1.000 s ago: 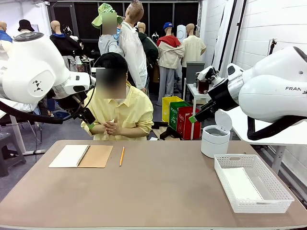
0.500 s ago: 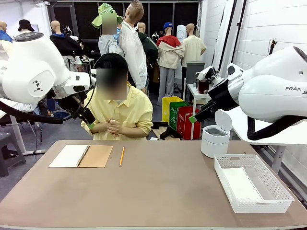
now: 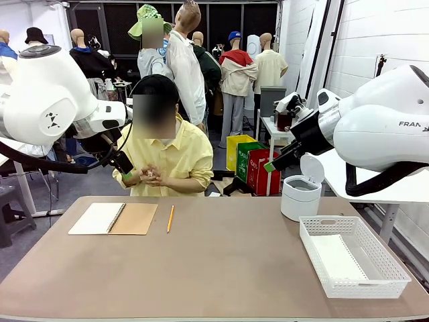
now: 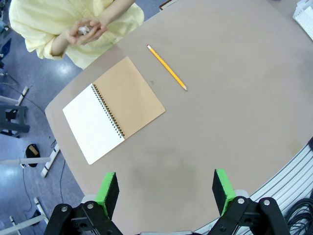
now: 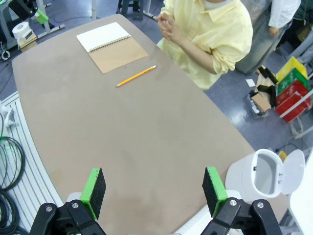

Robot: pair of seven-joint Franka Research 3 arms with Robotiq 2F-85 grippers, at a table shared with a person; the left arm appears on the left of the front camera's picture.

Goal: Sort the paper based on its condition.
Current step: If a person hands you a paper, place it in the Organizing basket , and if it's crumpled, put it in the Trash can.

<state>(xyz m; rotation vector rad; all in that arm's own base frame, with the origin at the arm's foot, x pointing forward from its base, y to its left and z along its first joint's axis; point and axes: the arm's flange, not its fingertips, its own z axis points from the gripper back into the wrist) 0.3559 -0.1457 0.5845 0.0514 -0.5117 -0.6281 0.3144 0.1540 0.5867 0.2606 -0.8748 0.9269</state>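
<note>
The person across the table has both hands [image 3: 149, 176] together at chest height. Between them is something small and white [image 4: 84, 30] that looks like crumpled paper. A flat white sheet of paper [image 3: 337, 258] lies in the white basket [image 3: 395, 270] at the right. My left gripper [image 3: 125, 172] hangs high over the table's far left, near the person's elbow. In its wrist view the left gripper [image 4: 166, 192] is open and holds nothing. Raised at the right, above the bin, is my right gripper [image 3: 271, 164]. The wrist view shows the right gripper [image 5: 154, 188] open too.
An open spiral notebook [image 3: 114, 218] with a brown cover lies at the far left of the table. A yellow pencil [image 3: 170, 219] lies beside it. A white bin [image 3: 299, 194] with its lid up stands at the far right, behind the basket.
The person's hands have shifted slightly, working together around the small white thing. Both arms have stayed still.
</note>
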